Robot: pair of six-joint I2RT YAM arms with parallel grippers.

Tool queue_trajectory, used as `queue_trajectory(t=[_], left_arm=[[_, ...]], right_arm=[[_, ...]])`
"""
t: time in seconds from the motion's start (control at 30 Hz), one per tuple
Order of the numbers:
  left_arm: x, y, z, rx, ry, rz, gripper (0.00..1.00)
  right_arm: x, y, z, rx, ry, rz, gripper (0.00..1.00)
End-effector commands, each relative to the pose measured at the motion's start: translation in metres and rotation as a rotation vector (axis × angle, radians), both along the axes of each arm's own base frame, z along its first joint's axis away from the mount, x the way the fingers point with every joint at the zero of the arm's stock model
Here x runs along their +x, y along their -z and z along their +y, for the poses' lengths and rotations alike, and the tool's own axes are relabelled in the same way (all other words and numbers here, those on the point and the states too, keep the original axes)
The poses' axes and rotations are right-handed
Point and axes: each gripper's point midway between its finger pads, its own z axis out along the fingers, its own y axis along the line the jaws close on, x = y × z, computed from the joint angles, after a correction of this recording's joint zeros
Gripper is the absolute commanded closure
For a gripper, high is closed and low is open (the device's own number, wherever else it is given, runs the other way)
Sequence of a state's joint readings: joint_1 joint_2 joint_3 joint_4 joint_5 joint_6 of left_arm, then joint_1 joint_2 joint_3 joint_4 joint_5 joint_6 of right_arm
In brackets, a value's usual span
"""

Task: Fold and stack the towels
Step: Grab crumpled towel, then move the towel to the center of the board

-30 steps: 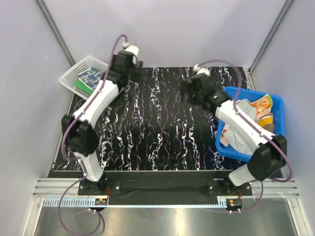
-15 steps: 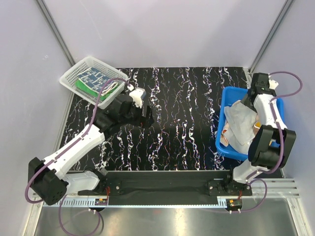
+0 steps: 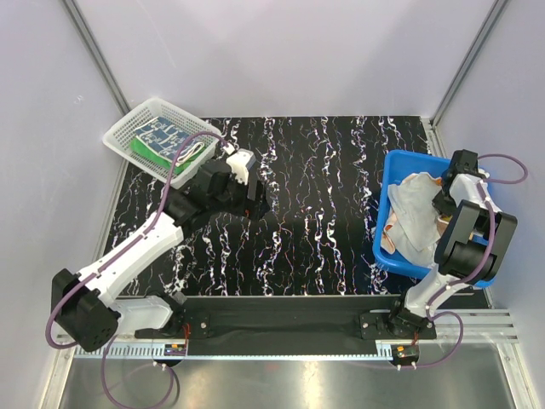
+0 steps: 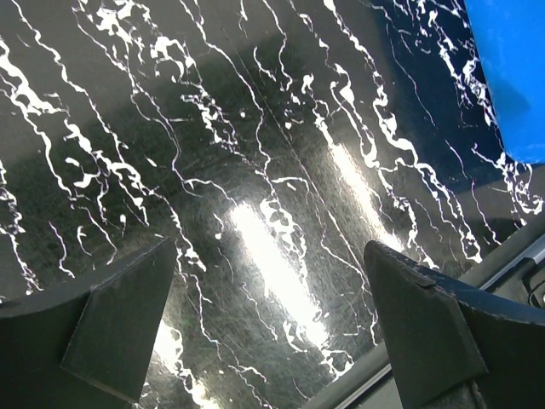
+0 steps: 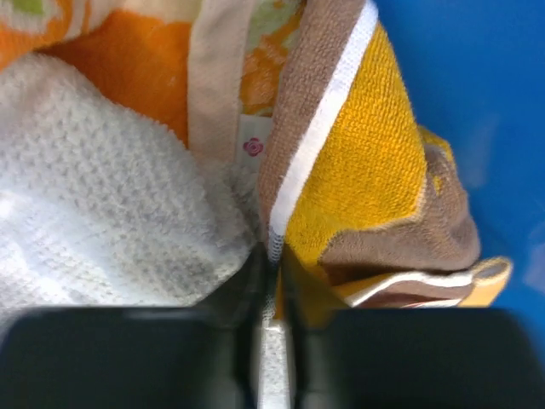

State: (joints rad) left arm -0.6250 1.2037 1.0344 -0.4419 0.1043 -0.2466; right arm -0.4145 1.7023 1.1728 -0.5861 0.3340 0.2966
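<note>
Pale walls (image 3: 298, 51) close in a black worktop (image 3: 324, 196) veined with white, seen from above with the arm bases at 6 o'clock. A white mesh basket (image 3: 128, 117) stands at the 10 o'clock corner. In it a folded navy towel (image 3: 157, 132) with a pale pattern lies on a folded green towel (image 3: 140, 152). A blue tub (image 3: 409, 160) sits at 3 o'clock along the worktop's edge and holds the loose towels. A grey-white towel (image 3: 417, 213) is heaped over most of it, and an orange towel (image 3: 390, 234) shows at its 7 o'clock side.

The left end effector (image 3: 255, 198) hangs over bare worktop a little toward 9 o'clock from the centre. Its fingers (image 4: 119, 324) are spread wide and nothing is between them. The wrist view shows only marbled surface under them, with a corner of the tub at 2 o'clock.

The right end effector (image 3: 444, 203) is down inside the tub, near its 3 o'clock wall. From its wrist camera the jaws are drawn almost together on a thin edge of cloth. That edge looks like the brown-and-white border of the yellow towel (image 5: 366, 170), though the pinched strip itself is blurred. The yellow towel lies against the tub's blue wall toward 3 o'clock in that view. The white towel presses in from 9 o'clock, and the orange one lies at 11 o'clock.
</note>
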Motion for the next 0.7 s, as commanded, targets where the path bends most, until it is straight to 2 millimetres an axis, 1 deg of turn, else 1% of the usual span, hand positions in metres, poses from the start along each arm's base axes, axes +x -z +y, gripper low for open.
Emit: queue_trajectory(t=[0.0, 0.03, 0.07, 0.13, 0.17, 0.2, 0.23, 0.27, 0.33, 0.37, 0.4, 0.43, 0.47, 0.5, 0.53, 0.57, 0.6, 0.63, 0.67], left_arm=[[0.015, -0.038, -0.006, -0.050, -0.006, -0.116, 0.01], [0.016, -0.042, -0.005, -0.060, -0.018, -0.125, 0.01], [0.018, -0.046, -0.003, -0.064, -0.032, -0.135, 0.01], [0.020, -0.046, -0.005, -0.062, -0.034, -0.125, 0.01], [0.016, -0.043, -0.007, -0.054, -0.008, -0.102, 0.01], [0.016, -0.048, -0.010, -0.057, 0.005, -0.099, 0.01], [0.014, -0.047, -0.011, -0.059, 0.018, -0.093, 0.01], [0.009, -0.051, -0.014, -0.076, 0.047, -0.093, 0.01], [0.004, -0.054, -0.015, -0.098, 0.059, -0.097, 0.01], [0.003, -0.057, -0.015, -0.109, 0.063, -0.109, 0.01], [-0.001, -0.067, -0.012, -0.127, 0.064, -0.138, 0.01], [-0.003, -0.067, -0.010, -0.125, 0.062, -0.149, 0.01], [-0.001, -0.070, -0.003, -0.116, 0.033, -0.164, 0.01], [-0.001, -0.075, 0.003, -0.111, 0.009, -0.183, 0.01], [-0.002, -0.077, 0.009, -0.095, -0.014, -0.181, 0.01], [0.002, -0.077, 0.017, -0.072, -0.054, -0.187, 0.01], [0.001, -0.079, 0.021, -0.069, -0.070, -0.187, 0.01], [0.000, -0.078, 0.024, -0.056, -0.081, -0.177, 0.01], [-0.001, -0.078, 0.027, -0.053, -0.094, -0.173, 0.01]], right_arm=[[0.021, -0.013, 0.002, 0.027, -0.036, -0.071, 0.92], [0.022, -0.021, 0.003, 0.031, -0.043, -0.081, 0.97], [0.025, -0.047, 0.004, 0.029, -0.051, -0.120, 1.00], [0.030, -0.081, 0.009, 0.027, -0.069, -0.178, 1.00], [0.035, -0.120, 0.015, 0.027, -0.091, -0.244, 1.00], [0.038, -0.142, 0.020, 0.021, -0.108, -0.275, 1.00], [0.041, -0.163, 0.028, 0.010, -0.132, -0.306, 1.00], [0.042, -0.203, 0.036, -0.010, -0.164, -0.378, 1.00], [0.042, -0.241, 0.050, -0.005, -0.212, -0.458, 1.00], [0.045, -0.277, 0.067, 0.030, -0.276, -0.565, 1.00], [0.048, -0.296, 0.079, 0.055, -0.315, -0.630, 1.00], [0.048, -0.319, 0.095, 0.087, -0.372, -0.713, 1.00], [0.056, -0.353, 0.132, 0.185, -0.520, -0.848, 1.00], [0.055, -0.375, 0.152, 0.223, -0.596, -0.917, 1.00], [0.046, -0.401, 0.184, 0.321, -0.706, -1.003, 1.00], [0.045, -0.425, 0.207, 0.343, -0.789, -1.083, 1.00], [0.042, -0.437, 0.223, 0.373, -0.836, -1.114, 1.00], [0.033, -0.453, 0.248, 0.452, -0.924, -1.145, 1.00], [0.030, -0.462, 0.263, 0.476, -0.977, -1.166, 1.00]])
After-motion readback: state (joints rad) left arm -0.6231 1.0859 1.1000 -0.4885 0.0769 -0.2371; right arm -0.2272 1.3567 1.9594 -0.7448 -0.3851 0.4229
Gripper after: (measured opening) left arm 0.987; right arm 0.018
